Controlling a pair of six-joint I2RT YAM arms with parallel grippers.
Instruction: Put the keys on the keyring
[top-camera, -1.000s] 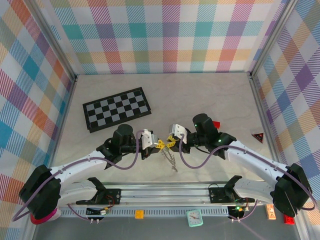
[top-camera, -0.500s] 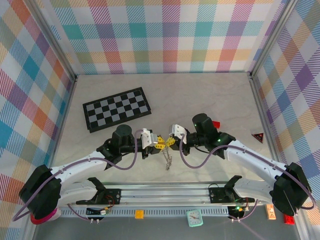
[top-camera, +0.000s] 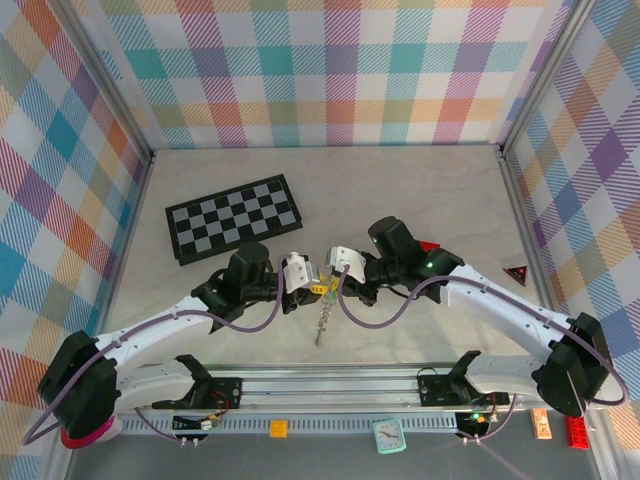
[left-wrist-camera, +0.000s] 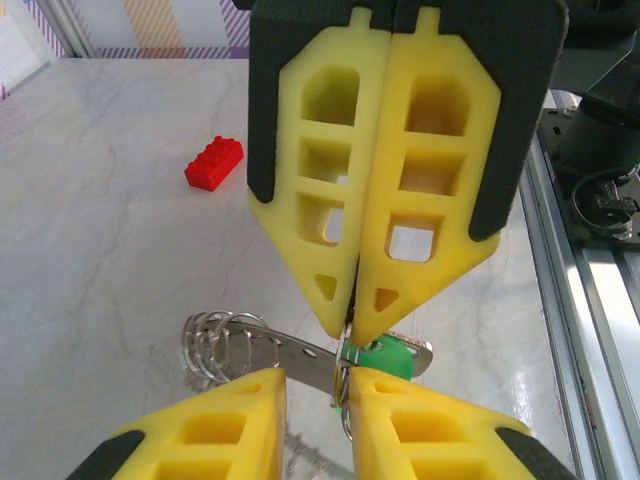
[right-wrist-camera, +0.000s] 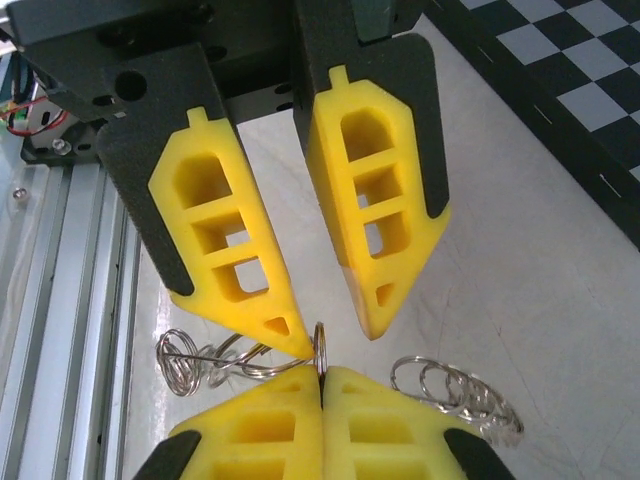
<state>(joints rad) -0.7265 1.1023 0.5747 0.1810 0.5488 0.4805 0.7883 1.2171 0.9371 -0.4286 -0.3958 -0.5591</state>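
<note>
Over the table's front middle my two grippers meet tip to tip. My right gripper (top-camera: 333, 283) (right-wrist-camera: 322, 372) (left-wrist-camera: 350, 335) is shut on a thin loop of the keyring (right-wrist-camera: 320, 340), whose silvery coils (right-wrist-camera: 455, 392) (left-wrist-camera: 215, 345) trail to both sides and hang down in the top view (top-camera: 321, 322). My left gripper (top-camera: 312, 287) (left-wrist-camera: 315, 385) (right-wrist-camera: 338, 335) is open by a narrow gap, one fingertip (right-wrist-camera: 298, 343) touching that loop. A key with a green head (left-wrist-camera: 392, 357) sits at the loop, and its metal blade (left-wrist-camera: 290, 350) crosses the left gripper's gap.
A black-and-white chessboard (top-camera: 233, 218) lies at the back left. A red brick (left-wrist-camera: 213, 163) (top-camera: 428, 246) rests just behind the right arm, and a small red triangle (top-camera: 516, 273) lies at the right wall. The aluminium rail (top-camera: 330, 385) runs along the front edge.
The right gripper has shut on the ring loop and the left has opened a little. The left gripper has moved slightly, and the hanging chain has swung left.
</note>
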